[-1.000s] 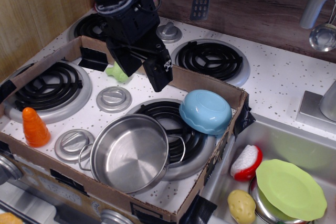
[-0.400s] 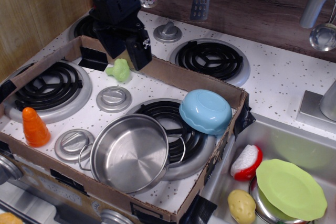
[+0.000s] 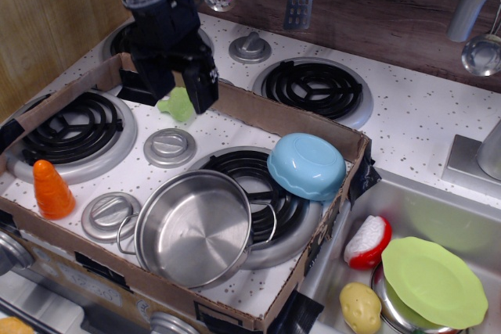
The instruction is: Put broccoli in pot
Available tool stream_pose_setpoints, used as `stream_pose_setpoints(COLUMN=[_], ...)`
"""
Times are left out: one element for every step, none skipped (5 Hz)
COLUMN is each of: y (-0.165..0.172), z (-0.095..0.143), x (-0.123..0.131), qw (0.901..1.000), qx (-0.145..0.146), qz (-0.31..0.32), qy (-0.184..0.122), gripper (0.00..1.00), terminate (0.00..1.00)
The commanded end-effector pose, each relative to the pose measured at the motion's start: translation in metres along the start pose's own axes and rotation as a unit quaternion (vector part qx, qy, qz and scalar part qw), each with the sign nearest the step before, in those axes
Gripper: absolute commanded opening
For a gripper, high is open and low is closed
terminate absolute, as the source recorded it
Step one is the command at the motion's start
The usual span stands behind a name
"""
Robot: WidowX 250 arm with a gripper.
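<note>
The broccoli (image 3: 178,105) sits between our gripper's (image 3: 182,87) spread jaws, so we should lower squarely before closing.

- orange carrot (image 3: 52,189) upright, front-left of cardboard tray (image 3: 301,119)
- light-blue bowl (image 3: 307,166) tilted on front burner
- lime plate (image 3: 433,282), potato (image 3: 360,307) in sink

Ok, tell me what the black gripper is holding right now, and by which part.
Nothing is held. The black gripper stands open, its fingers either side of the small light-green toy broccoli, which lies on the speckled white stovetop.
</note>
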State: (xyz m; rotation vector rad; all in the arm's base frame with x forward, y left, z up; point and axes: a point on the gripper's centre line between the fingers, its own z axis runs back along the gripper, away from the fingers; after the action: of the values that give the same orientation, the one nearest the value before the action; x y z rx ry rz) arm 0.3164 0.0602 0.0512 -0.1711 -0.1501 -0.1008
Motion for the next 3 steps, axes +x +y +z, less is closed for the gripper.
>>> stream_pose_setpoints(y=[0.018, 0.027, 0.03], z=[0.0, -0.003, -0.002], x=[0.021, 0.025, 0.024], qw=[0.9974, 0.9966, 0.9954], qx=[0.02, 0.021, 0.024], qz=[0.067, 0.075, 0.089], qy=[-0.018, -0.024, -0.025], gripper=[1.0, 1.0, 1.0], terminate=[0.0, 0.0, 0.0])
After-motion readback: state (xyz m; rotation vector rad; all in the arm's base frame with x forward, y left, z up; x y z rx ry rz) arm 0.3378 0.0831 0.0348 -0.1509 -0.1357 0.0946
